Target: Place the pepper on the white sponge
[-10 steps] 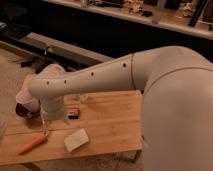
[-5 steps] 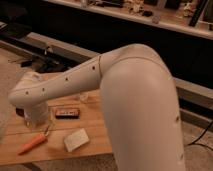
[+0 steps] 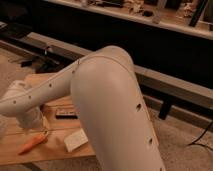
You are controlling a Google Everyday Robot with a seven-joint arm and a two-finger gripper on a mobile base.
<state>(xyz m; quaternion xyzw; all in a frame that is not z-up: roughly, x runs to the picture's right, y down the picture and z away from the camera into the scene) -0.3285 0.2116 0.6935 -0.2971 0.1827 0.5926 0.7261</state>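
Arm (image 3: 107, 95) swung closer, covering table (image 3: 15, 156); gripper (image 3: 44, 129) by pepper (image 3: 32, 144), near white sponge (image 3: 76, 141)

Wooden table (image 3: 57, 132) bears pepper (image 3: 32, 143), white sponge (image 3: 76, 140), dark block (image 3: 66, 114); end effector (image 3: 41, 123) hangs by the pepper.

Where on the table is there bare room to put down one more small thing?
Bare wood shows between the pepper and the sponge, and along the front edge of the table. A narrower strip lies between the sponge and the dark block. It is crowded around the pepper, where the gripper hangs; the arm hides the rest.
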